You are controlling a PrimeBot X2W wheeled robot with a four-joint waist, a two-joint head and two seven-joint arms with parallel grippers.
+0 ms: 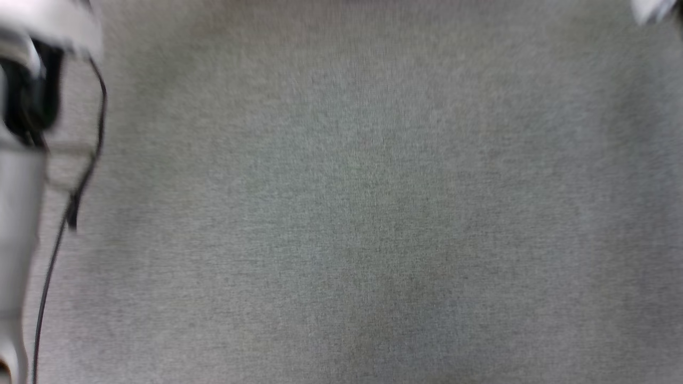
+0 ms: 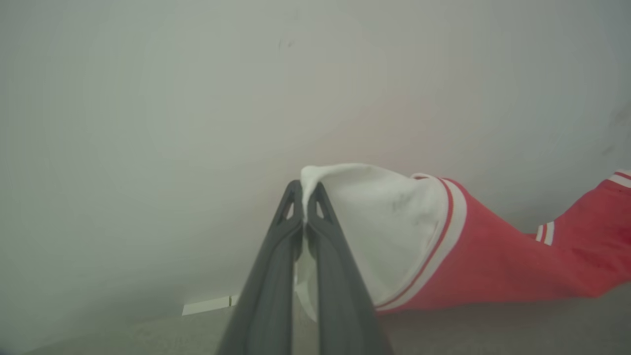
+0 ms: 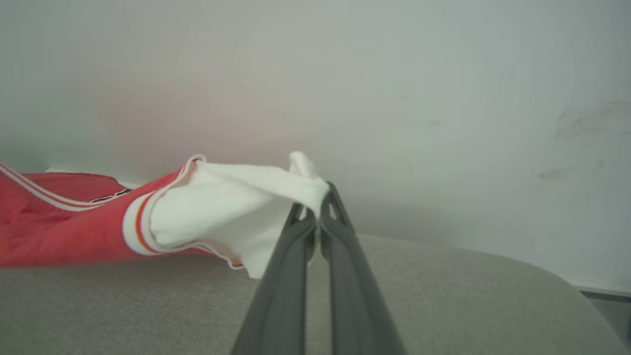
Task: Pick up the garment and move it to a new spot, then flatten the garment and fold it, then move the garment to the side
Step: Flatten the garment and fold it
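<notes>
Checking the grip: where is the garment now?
In both wrist views the garment is held low over the grey surface: left gripper pinches one white sleeve, right gripper the other.

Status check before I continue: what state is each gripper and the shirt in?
left gripper: shut on one white sleeve of the garment.
right gripper: shut on its other white sleeve.
garment: unfolded, held up by both sleeves, red body sagging towards the grey surface.
</notes>
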